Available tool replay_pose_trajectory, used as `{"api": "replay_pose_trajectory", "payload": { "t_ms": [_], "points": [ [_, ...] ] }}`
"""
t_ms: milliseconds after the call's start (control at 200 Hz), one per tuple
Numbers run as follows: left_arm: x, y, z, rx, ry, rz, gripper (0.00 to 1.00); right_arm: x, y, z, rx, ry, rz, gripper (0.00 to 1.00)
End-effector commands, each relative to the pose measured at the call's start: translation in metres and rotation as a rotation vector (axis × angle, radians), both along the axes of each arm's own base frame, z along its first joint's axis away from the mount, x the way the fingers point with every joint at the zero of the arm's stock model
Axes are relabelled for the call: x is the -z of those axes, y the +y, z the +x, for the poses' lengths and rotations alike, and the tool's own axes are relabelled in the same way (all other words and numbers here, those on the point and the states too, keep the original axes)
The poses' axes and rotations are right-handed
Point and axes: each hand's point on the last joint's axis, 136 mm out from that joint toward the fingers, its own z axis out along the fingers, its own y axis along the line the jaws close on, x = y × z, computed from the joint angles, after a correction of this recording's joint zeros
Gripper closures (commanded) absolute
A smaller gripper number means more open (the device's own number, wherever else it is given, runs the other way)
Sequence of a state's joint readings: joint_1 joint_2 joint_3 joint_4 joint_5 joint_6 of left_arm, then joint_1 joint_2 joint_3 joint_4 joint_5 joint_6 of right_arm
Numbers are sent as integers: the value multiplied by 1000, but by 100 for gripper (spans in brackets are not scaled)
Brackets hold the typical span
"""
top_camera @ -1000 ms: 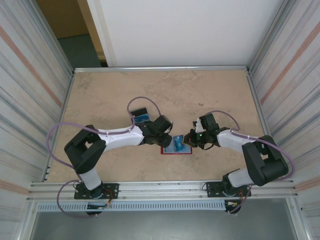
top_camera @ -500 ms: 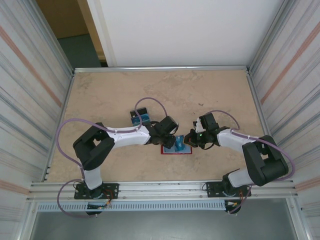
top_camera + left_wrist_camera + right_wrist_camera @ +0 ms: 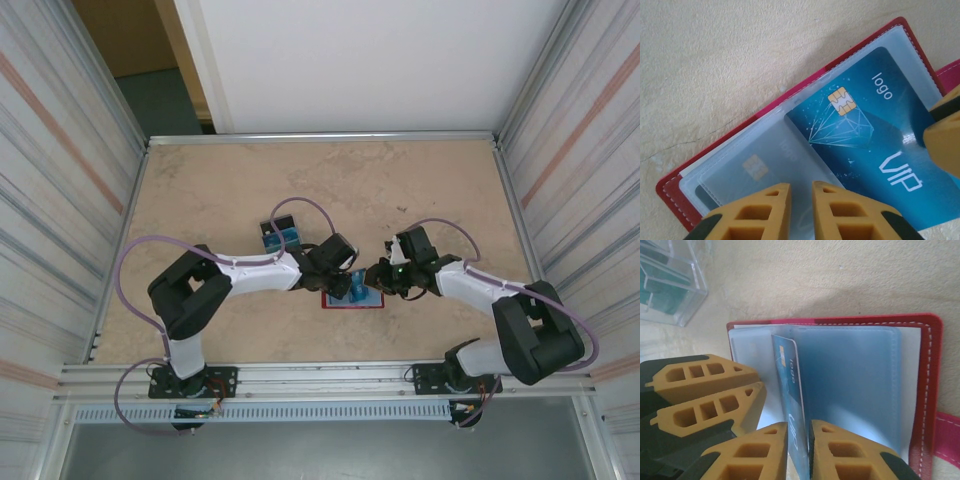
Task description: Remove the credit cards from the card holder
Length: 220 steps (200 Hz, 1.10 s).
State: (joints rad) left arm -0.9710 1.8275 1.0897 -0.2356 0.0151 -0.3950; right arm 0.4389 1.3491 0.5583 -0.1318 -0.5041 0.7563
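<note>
A beige, stone-patterned table (image 3: 250, 190) sits between corrugated walls. The card holder (image 3: 354, 300) lies open just inside the middle of the table's near edge, dark red outside with pale clear sleeves inside. A blue VIP card (image 3: 865, 135) with a gold chip is fully out of its sleeve. A second card shows faintly inside the next sleeve.

The right gripper (image 3: 799, 429) has its jaws set narrowly on either side of the blue card; I cannot tell whether they press it. The left gripper (image 3: 801, 194) sits over the neighbouring sleeve with its jaws nearly together; I cannot tell whether they pinch anything. A clear plastic box (image 3: 281, 236) of blue cards stands beyond the holder, towards the table's middle.

Compared with a second ago, the left arm has reached slightly further right, bringing its gripper lower over the holder. Its jaws have drawn in, while the right jaws have eased slightly. The holder has not moved. This looks like a hand-over, or the left arm steadying the holder. The removal is under way but not finished.
</note>
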Motion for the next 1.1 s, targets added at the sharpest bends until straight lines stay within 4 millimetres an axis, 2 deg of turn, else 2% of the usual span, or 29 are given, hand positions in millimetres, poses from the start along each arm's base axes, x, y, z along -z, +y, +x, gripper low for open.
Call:
{"api": "replay_pose_trajectory", "payload": {
  "t_ms": [0,271,466,571,692,932,1097],
  "points": [
    [15,3,-10,0,42,20,83,-1,2,-3,13,-6,4,80],
    [17,5,-11,-10,48,18,83,5,10,-1,4,-13,11,80],
    [18,7,-12,-15,49,16,83,13,11,1,6,-4,-3,85],
    [17,8,-11,-22,44,15,84,17,5,2,17,-3,-47,92],
    [15,10,-10,-30,40,6,84,17,-6,2,20,-12,-120,94],
    [7,14,-7,-38,23,-5,83,2,-25,1,14,-67,-218,95],
    [-10,12,-3,-40,-14,-35,72,-18,-28,4,-2,-147,-228,96]
  ]
}}
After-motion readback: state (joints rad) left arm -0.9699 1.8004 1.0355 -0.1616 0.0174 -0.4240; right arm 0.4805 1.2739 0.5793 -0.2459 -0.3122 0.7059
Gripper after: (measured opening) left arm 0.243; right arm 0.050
